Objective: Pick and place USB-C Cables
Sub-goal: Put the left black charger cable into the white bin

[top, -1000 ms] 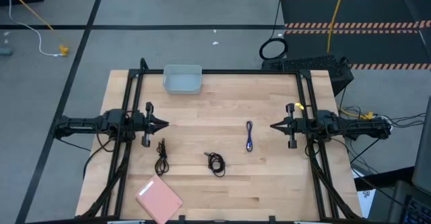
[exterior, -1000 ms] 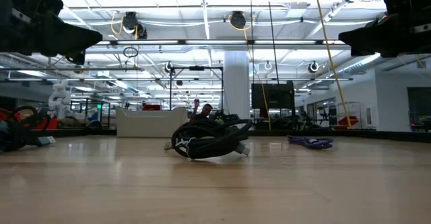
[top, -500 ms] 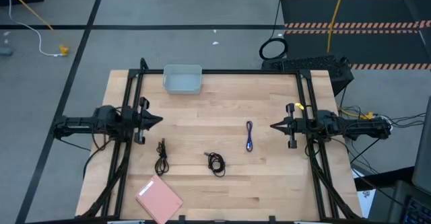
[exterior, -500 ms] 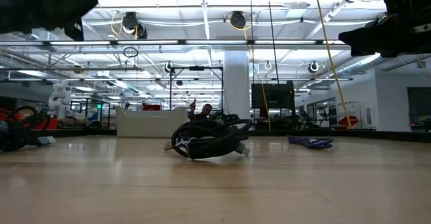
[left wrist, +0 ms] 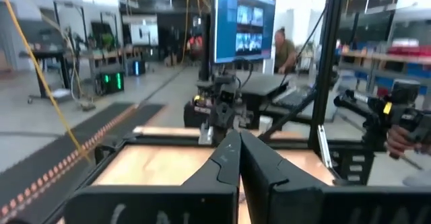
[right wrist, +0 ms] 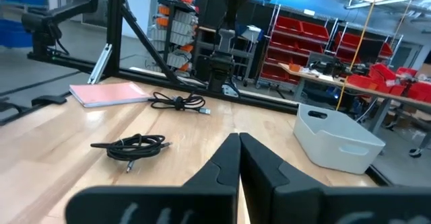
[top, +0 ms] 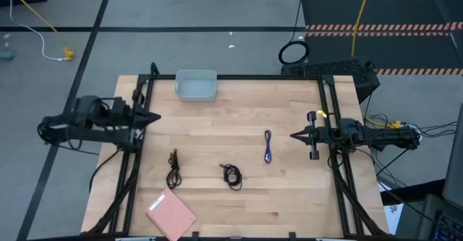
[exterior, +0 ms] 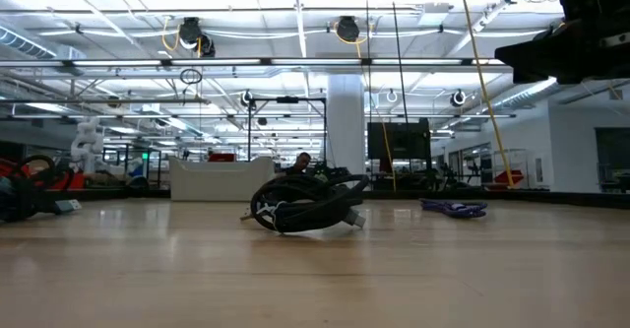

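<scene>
Three short cables lie on the wooden table (top: pixel 217 125). One black cable (top: pixel 173 168) lies at the near left, a coiled black one (top: pixel 231 174) near the middle front, and a purple-blue one (top: pixel 268 145) right of centre. The coiled black cable (exterior: pixel 305 205) and the purple-blue one (exterior: pixel 453 208) also show in the low view. My left gripper (top: pixel 157 116) is shut and empty, raised over the table's left edge. My right gripper (top: pixel 293 134) is shut and empty, above the table to the right of the purple-blue cable. The right wrist view shows both black cables (right wrist: pixel 133 145) (right wrist: pixel 178 103).
A grey bin (top: pixel 196 85) stands at the far edge, left of centre. A pink pad (top: pixel 171 213) lies at the near left corner. Black frame rails (top: pixel 137 147) run along both sides. A thick black ring (top: pixel 293 53) lies on the floor beyond the table.
My left gripper has drawn back toward the table's left edge and a little toward the far edge. It has risen out of the top of the low view. It has closed fully. The cables have not moved.
</scene>
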`<action>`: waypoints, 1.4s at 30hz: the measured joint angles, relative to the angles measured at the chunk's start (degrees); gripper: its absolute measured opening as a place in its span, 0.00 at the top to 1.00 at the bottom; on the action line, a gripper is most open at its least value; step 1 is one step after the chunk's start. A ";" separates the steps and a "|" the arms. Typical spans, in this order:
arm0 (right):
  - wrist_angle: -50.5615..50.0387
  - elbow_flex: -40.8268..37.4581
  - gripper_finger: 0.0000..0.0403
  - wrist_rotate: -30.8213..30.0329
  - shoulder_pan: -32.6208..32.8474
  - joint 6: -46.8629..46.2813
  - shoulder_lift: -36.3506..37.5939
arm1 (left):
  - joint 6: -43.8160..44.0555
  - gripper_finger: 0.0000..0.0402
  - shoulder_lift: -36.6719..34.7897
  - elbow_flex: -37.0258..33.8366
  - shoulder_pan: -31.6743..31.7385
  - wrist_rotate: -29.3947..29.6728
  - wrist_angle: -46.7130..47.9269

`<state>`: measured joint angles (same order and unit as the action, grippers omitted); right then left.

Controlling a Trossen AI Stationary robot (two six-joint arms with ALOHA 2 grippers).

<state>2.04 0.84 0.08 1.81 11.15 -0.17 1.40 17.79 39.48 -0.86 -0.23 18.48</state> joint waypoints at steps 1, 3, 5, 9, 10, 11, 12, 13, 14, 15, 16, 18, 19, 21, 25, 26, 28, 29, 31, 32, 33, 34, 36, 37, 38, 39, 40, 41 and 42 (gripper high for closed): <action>0.04 0.00 1.00 0.00 -0.01 -0.95 0.01 | -0.01 0.99 1.84 2.34 0.00 0.00 2.13; 0.81 0.00 1.00 -0.02 0.00 -2.74 -0.01 | -0.21 0.99 5.50 6.70 0.00 0.00 5.84; 3.03 0.01 1.00 -0.11 0.00 -4.04 0.00 | 0.25 0.98 8.96 10.81 -0.02 0.00 9.02; 4.53 1.82 1.00 -0.17 -0.01 -8.34 0.01 | -0.19 0.98 14.88 18.30 -1.04 0.00 15.37; 4.40 2.29 1.00 -0.19 0.00 -9.12 -0.03 | -0.93 0.99 16.23 20.22 -1.39 -0.01 17.23; 4.23 2.80 1.00 -0.19 -0.01 -9.72 -0.03 | -1.59 0.99 17.52 22.10 -1.70 -0.02 19.08; 4.00 3.66 1.00 -0.21 0.01 -10.09 -0.14 | -2.07 0.99 18.80 24.11 -2.05 0.00 20.97; 4.32 4.78 1.00 -0.22 0.00 -10.29 -0.37 | -2.42 0.99 20.00 26.10 -2.35 -0.01 22.77; 4.70 5.97 1.00 -0.22 -0.01 -10.29 -0.61 | -2.44 0.98 21.19 27.97 -2.64 -0.01 24.45; 4.83 7.22 1.00 -0.22 -0.01 -10.29 -1.11 | -2.45 0.98 22.29 29.92 -2.81 0.00 25.93; 4.70 8.52 1.00 -0.22 0.00 -10.29 -1.97 | -2.55 0.97 23.26 31.55 -3.00 0.00 27.16; 2.65 11.91 1.00 -0.47 0.01 -10.42 -4.33 | -2.66 0.96 24.93 34.32 -3.14 0.04 28.67; 1.36 13.99 1.00 -1.24 0.01 -10.50 -5.72 | -2.84 0.97 25.52 35.33 -3.15 0.04 29.04; -1.49 19.24 1.00 -2.93 0.01 -10.55 -9.12 | -3.25 0.98 26.46 36.76 -3.15 0.04 29.26; -9.95 30.83 1.00 -5.04 0.01 -11.37 -17.38 | -4.90 0.99 27.03 37.45 -3.15 0.22 29.36; -12.22 34.00 1.00 -5.37 0.01 -11.85 -19.56 | -5.51 0.98 27.09 37.45 -3.15 0.27 29.38; -16.01 40.07 1.00 -6.19 0.01 -12.62 -23.86 | -6.55 0.96 27.22 37.45 -3.15 0.69 29.34; -17.67 43.11 1.00 -6.25 0.01 -12.67 -25.95 | -7.21 0.96 27.22 37.45 -3.15 0.76 29.29; -21.69 48.84 1.00 -6.27 -0.01 -12.24 -30.21 | -7.90 0.96 27.22 37.45 -3.15 0.83 28.61; -23.79 51.68 1.00 -6.24 0.01 -12.17 -32.21 | -8.20 0.96 27.22 37.45 -3.15 0.85 28.05; -25.79 54.50 1.00 -6.21 0.01 -12.15 -34.12 | -8.49 0.97 27.22 37.45 -3.15 0.85 27.62; -27.96 57.36 1.00 -6.19 0.01 -12.14 -36.02 | -8.75 0.98 27.22 37.45 -3.15 0.85 27.32; -32.05 62.68 1.00 -6.19 0.01 -12.12 -39.55 | -8.89 0.99 27.22 37.45 -3.15 0.87 26.74; -33.95 65.29 1.00 -6.16 0.01 -12.17 -41.18 | -8.86 0.99 27.22 37.45 -3.15 0.86 26.63; -35.64 67.63 1.00 -6.16 0.01 -12.37 -42.70 | -8.84 0.99 27.22 37.45 -3.15 0.85 26.56; -37.18 69.88 1.00 -6.14 0.01 -12.68 -44.16 | -8.82 0.98 27.22 37.45 -3.15 0.87 26.42; -38.58 72.10 1.00 -6.14 0.01 -12.84 -45.53 | -8.82 0.97 27.22 37.45 -3.15 0.85 26.27; -39.78 74.09 1.00 -6.14 0.01 -12.84 -46.63 | -8.82 0.96 27.22 37.45 -3.15 0.85 26.16; -40.79 76.01 1.00 -6.12 0.01 -12.84 -47.69 | -8.82 0.96 27.22 37.45 -3.15 0.87 25.98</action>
<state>-38.75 76.86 -6.05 1.83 -1.69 -47.87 -7.42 45.01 76.93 -4.01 0.64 44.45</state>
